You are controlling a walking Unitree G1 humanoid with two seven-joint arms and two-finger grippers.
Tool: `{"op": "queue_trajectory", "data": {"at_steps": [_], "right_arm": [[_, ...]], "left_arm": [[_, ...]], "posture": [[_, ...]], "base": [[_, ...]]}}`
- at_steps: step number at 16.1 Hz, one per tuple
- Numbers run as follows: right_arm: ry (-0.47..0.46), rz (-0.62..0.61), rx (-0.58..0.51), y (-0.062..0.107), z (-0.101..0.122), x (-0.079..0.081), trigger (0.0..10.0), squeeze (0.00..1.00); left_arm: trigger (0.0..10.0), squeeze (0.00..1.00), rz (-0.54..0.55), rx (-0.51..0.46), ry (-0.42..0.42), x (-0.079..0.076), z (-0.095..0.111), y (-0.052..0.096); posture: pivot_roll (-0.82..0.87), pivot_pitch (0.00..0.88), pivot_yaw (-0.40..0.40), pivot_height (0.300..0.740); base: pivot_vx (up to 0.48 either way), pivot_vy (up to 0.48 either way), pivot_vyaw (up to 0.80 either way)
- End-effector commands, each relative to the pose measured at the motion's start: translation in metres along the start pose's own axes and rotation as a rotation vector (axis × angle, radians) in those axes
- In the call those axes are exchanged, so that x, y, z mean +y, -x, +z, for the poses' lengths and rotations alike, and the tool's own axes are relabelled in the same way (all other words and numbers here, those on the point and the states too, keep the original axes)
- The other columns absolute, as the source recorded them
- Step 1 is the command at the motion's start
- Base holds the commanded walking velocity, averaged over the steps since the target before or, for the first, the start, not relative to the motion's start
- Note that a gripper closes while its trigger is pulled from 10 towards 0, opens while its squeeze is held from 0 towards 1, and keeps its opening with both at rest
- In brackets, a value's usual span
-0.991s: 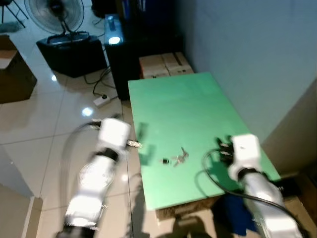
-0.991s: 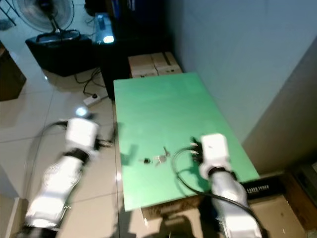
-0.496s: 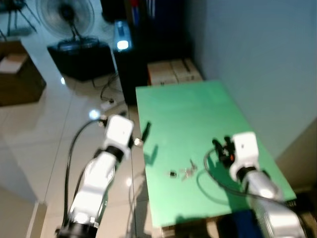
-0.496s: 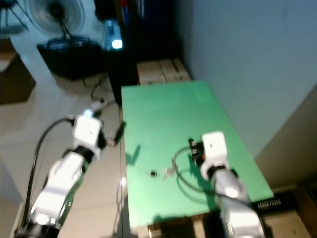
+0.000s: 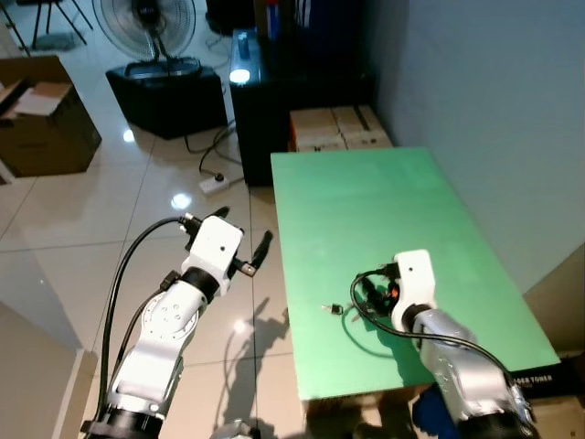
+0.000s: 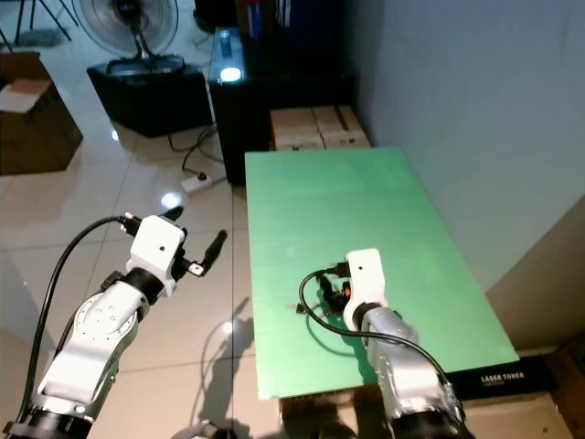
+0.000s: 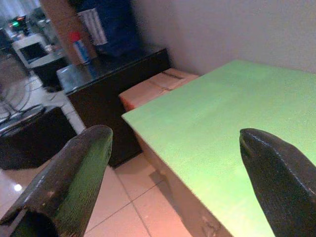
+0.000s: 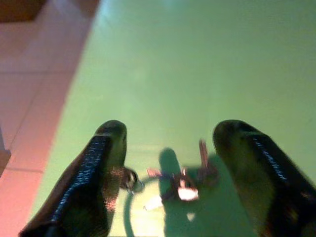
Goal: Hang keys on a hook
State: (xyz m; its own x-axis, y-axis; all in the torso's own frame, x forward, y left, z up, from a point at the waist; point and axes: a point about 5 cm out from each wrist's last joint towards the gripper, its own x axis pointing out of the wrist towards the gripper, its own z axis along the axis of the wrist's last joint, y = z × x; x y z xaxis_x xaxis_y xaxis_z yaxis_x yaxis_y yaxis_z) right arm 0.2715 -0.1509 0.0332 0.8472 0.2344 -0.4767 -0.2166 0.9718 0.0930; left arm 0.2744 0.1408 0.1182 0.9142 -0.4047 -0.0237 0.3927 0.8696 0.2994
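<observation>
Low in the centre of the head views, the right gripper [image 8: 168,148] hangs just over a small bunch of metal keys on a ring [image 8: 175,180] lying on the flat green tabletop [image 5: 384,210], black fingers [image 8: 94,173] spread either side. At left, the left gripper [image 7: 173,163] hovers above the glossy tiled floor [image 5: 82,219], fingers apart.

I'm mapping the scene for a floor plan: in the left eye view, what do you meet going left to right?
Cardboard box → fan → left claw → keys → right claw → wall.
</observation>
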Motion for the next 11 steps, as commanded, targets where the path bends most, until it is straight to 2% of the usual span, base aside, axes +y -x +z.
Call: {"op": "queue_trajectory", "data": {"at_steps": [1, 3, 5, 8, 11], "right_arm": [[-0.028, -0.018, 0.012, -0.004, -0.004, -0.003, 10.0, 1.0], [-0.026, -0.066, 0.1, -0.016, -0.013, -0.007, 10.0, 1.0], [-0.009, -0.166, 0.178, -0.024, -0.02, -0.019, 10.0, 1.0], [0.019, -0.175, 0.201, -0.029, -0.019, -0.023, 10.0, 1.0], [0.003, -0.151, 0.202, -0.034, -0.016, -0.02, 10.0, 1.0]], "left_arm": [[10.0, 0.0, -0.018, 0.003, -0.005, 0.001, 0.002, 0.002], [10.0, 0.0, -0.075, 0.027, -0.002, -0.003, -0.001, 0.007], [10.0, 0.0, -0.208, 0.025, 0.067, -0.017, 0.002, 0.015], [10.0, 0.0, -0.264, 0.037, 0.094, -0.022, 0.003, 0.017], [10.0, 0.0, -0.259, 0.037, 0.094, -0.02, 0.004, 0.015]], "posture": [[-0.09, 0.121, 0.053, 0.74], [-0.07, 0.134, 0.057, 0.74], [-0.06, 0.146, 0.057, 0.74], [-0.06, 0.154, 0.058, 0.74], [-0.06, 0.151, 0.057, 0.74]], "base": [[0.0, 0.0, 0.0], [0.0, 0.0, 0.0], [0.0, 0.0, 0.0], [0.0, 0.0, 0.0], [0.0, 0.0, 0.0]]}}
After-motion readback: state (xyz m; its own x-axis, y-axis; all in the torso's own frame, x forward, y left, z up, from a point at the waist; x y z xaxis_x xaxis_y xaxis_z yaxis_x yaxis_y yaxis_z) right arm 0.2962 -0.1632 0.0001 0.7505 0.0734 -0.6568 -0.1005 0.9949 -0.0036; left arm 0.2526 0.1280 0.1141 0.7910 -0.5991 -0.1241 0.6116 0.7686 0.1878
